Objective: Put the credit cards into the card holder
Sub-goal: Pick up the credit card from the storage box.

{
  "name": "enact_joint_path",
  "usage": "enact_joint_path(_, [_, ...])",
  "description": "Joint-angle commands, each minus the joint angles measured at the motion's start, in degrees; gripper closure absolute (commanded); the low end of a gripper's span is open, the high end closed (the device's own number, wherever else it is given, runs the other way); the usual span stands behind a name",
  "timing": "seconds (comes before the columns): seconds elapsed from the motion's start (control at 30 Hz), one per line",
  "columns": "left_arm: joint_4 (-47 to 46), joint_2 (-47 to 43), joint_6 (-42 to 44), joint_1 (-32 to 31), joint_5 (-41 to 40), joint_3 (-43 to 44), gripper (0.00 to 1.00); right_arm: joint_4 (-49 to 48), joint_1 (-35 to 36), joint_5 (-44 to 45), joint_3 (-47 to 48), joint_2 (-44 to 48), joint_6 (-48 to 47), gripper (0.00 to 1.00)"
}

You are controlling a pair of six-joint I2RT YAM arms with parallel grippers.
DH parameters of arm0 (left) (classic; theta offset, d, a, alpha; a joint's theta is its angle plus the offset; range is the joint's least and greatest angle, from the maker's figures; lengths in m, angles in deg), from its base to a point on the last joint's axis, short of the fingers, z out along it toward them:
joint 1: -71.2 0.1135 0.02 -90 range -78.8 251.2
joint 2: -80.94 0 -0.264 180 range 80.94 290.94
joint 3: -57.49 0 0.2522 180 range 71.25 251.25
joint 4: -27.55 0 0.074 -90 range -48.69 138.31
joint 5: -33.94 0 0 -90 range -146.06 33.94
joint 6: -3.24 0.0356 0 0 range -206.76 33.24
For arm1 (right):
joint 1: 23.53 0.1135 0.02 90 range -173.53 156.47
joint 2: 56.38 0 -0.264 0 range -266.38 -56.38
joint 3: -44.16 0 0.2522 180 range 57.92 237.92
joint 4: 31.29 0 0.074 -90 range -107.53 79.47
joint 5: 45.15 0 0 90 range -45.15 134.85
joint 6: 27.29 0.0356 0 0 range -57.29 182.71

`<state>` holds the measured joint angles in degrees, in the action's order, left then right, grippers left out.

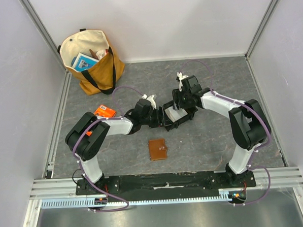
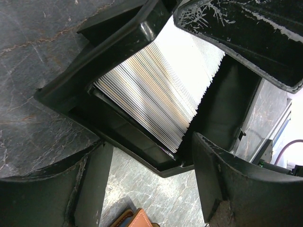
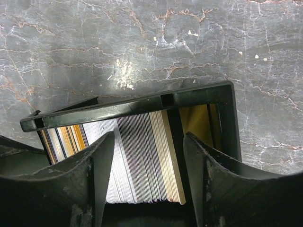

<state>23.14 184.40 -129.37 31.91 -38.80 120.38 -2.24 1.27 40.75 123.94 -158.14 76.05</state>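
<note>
The credit cards stand on edge in the black tray, whose end the spread left pincer straddles (probably to steady it). The right pincer, also spread, brackets the stack for a pick; the brown card holder lies apart on the table.

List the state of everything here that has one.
credit cards, stacked on edge in black tray
card holder, closed, flat on table
tote bag, upright, mouth open
left gripper, open beside the tray
right gripper, open over the cards
</note>
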Motion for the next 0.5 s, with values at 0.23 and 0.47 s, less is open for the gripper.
enact_joint_path(0.23, [-0.6,0.1,-0.6,0.0,1.5,2.6,0.28,-0.7,-1.2,-5.7,-1.9,2.2,0.5,0.51])
enact_joint_path(0.47, [0.3,0.0,0.2,0.0,1.3,3.0,0.29,-0.7,-1.9,-7.3,-2.0,2.6,0.5,0.65])
